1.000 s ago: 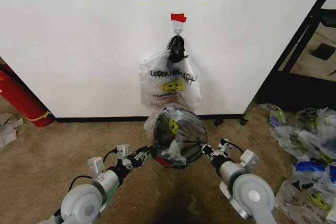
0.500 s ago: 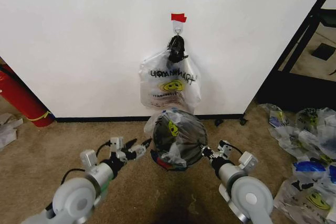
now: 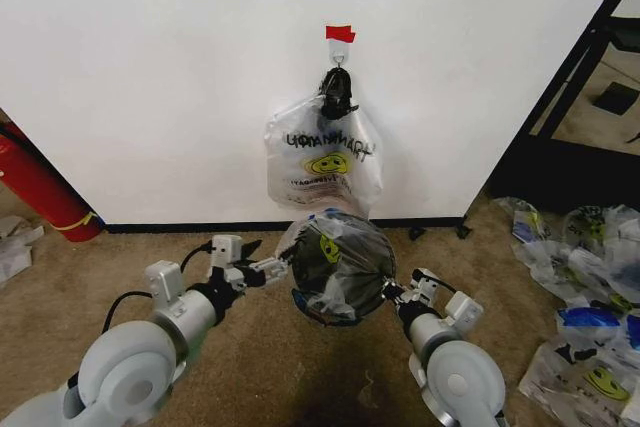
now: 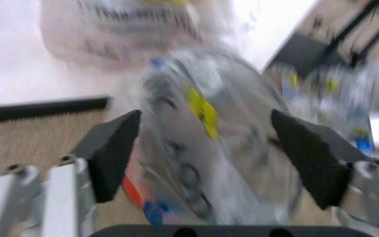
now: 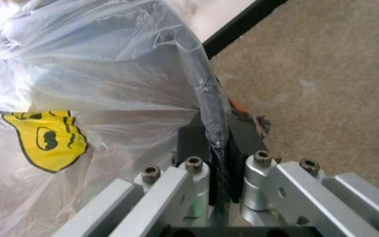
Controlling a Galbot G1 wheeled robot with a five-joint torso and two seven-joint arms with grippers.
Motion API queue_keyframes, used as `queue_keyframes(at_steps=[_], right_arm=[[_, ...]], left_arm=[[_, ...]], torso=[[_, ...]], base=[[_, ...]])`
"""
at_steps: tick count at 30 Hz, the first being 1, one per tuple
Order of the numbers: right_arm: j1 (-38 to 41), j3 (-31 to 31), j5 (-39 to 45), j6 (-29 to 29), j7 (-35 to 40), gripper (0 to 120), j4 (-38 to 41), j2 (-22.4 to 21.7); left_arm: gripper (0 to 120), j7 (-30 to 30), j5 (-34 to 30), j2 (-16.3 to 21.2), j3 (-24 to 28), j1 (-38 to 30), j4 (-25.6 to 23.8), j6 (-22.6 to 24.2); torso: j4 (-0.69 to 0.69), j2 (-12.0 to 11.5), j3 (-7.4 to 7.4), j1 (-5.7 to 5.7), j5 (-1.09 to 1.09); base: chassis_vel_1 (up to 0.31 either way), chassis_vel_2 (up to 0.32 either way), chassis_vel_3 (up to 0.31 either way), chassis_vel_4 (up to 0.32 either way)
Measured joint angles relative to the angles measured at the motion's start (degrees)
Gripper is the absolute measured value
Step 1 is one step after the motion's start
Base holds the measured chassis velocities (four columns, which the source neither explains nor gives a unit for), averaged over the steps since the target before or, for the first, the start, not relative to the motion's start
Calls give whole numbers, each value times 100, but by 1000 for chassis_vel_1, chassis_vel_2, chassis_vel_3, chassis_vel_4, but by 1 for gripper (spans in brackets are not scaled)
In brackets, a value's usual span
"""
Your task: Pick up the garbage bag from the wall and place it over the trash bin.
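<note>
The wall (image 3: 150,77) rises white ahead of us, a black baseboard along its foot and brownish carpet (image 3: 120,277) spreading below. High on it a strip of red tape (image 3: 340,33) sits above a small hook (image 3: 339,50), from which a second bag (image 3: 322,159) with dark lettering and a yellow face hangs flat against the wall.

Lower, on the carpet in front of us, stands the trash bin (image 3: 337,269), round and black. The garbage bag (image 3: 335,247) is draped over it, translucent film covering the mouth and sides, its yellow smiley toward the wall side.

Our left gripper (image 3: 266,267) hangs just beside the bin's left edge; from its wrist we see the two dark fingers spread wide apart, with the bagged bin between and beyond them, and no film pinched.

Our right gripper (image 3: 392,293) sits at the bin's right edge. From its wrist we see its fingers pressed together on a fold of the bag at the rim.
</note>
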Motion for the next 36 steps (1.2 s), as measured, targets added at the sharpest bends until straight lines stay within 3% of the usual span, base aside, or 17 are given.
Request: queue_keyframes(at_steps=[4,5,7,11,12,18,24,28,36], right_arm=[[41,-110,-156,17,-33,1,-87,21],[41,-110,-156,17,-33,1,-87,21],[31,-111,-251,37,-47,1,-89,39],[7,-117,-415,67,-94,1,-78,66],[7,-117,-415,67,-94,1,-78,66],[-13,-106,-579,101,-120,1,-78,132],[-39,-105,-711,132,-154,1,-82,179],[-99,-82,-884,204,-211,1,-46,197],[-111,-83,-860,225,-214,1,8,201]], left_arm=[[58,-362,-319,97,963,-1146,166,631],[58,-362,-319,97,963,-1146,166,631],[48,-578,-600,143,1526,-1909,343,737],[31,-755,-846,138,2361,-2991,663,895],[31,-755,-846,138,2361,-2991,663,895],[4,-1267,-1175,-229,3510,-4022,984,1120],[0,-1633,-1414,-489,4078,-4554,1165,1259],[0,-1883,-1420,-729,4461,-4945,1536,1329],[0,-2077,-1395,-903,4729,-5124,1784,1309]], torso=[[-4,0,1,0,-4],[-4,0,1,0,-4],[-10,0,1,0,-1],[-4,0,1,1,-1],[-4,0,1,1,-1],[-6,0,1,1,-3],[-4,0,1,1,-2],[-6,0,1,1,-2],[-5,0,0,1,-2]], base=[[0,0,0,0],[0,0,0,0],[0,0,0,0],[0,0,0,0],[0,0,0,0],[0,0,0,0],[0,0,0,0],[0,0,0,0],[0,0,0,0]])
